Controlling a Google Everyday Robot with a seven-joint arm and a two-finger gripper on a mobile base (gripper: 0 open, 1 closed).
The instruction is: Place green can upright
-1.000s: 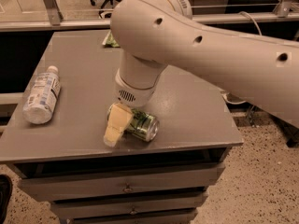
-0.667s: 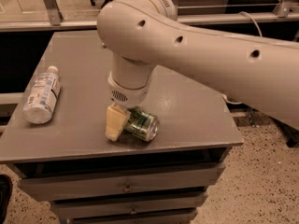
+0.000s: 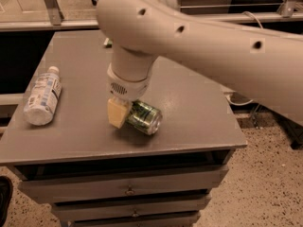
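Green can [image 3: 145,117] lies on its side mid-frame on the counter [image 3: 199,126]. Its long axis runs lower right, away from the tool [image 3: 123,113], which touches its left end. Grip: cannot tell.

Grey cabinet [image 3: 199,122] with drawers [image 3: 94,188] — speckled floor [image 3: 265,193], metal rail [image 3: 47,23] behind

The green can [image 3: 145,117] is laid on its side on the grey table [image 3: 194,122]. The gripper [image 3: 125,114] is set right against it.
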